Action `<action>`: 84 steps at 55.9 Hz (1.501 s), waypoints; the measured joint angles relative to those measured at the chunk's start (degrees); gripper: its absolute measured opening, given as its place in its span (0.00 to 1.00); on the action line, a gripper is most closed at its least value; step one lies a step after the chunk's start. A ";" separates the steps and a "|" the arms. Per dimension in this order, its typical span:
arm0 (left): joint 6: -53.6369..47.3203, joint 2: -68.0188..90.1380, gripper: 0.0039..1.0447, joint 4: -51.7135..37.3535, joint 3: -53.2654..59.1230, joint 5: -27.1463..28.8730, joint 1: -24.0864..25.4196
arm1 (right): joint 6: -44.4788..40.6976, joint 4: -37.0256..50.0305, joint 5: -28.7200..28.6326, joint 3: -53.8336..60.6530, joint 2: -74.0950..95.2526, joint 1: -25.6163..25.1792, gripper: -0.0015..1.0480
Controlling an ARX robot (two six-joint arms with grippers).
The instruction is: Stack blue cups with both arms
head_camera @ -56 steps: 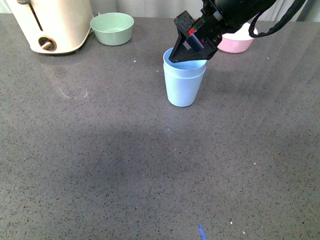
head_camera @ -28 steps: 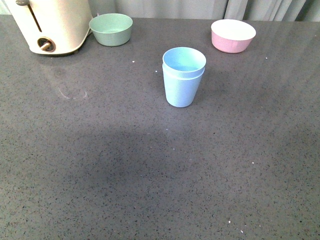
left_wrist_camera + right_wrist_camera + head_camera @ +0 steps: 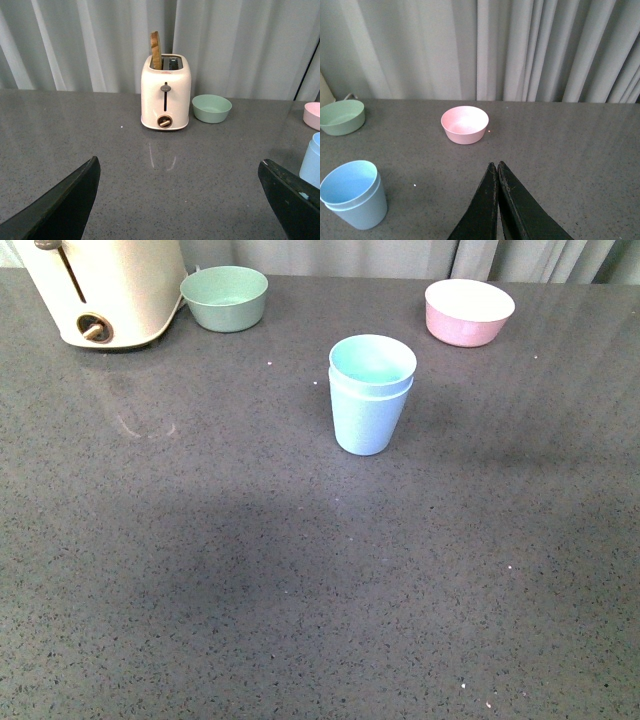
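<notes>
Cups (image 3: 370,395) nested upright; left tool (image 3: 185,200) spread, right tool (image 3: 498,172) closed.

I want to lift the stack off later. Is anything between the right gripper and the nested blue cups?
Nothing visible. In the right wrist view, bare counter lies between the shut right gripper and the blue cups. The pink bowl sits farther back, off that line.

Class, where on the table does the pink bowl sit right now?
In the front view the pink bowl sits at the table's far right, behind and to the right of the stacked blue cups, apart from them.
</notes>
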State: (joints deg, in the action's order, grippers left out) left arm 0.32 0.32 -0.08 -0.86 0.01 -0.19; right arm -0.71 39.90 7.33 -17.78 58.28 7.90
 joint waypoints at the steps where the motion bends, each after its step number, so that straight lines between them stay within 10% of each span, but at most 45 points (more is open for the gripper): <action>1: 0.02 0.00 0.92 0.00 0.00 0.00 0.00 | 0.07 0.09 -0.37 0.70 -0.63 -0.22 0.02; 24: 0.00 0.00 0.92 0.00 0.00 0.00 0.00 | 0.11 -3.30 -6.95 11.17 -14.64 -7.65 0.02; 84: -0.04 0.00 0.92 0.00 0.00 0.00 0.00 | 0.13 -26.36 -7.37 16.46 -44.81 -7.80 0.02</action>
State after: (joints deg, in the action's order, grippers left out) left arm 0.27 0.32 -0.08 -0.86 0.01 -0.19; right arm -0.58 13.54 -0.03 -1.32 13.47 0.10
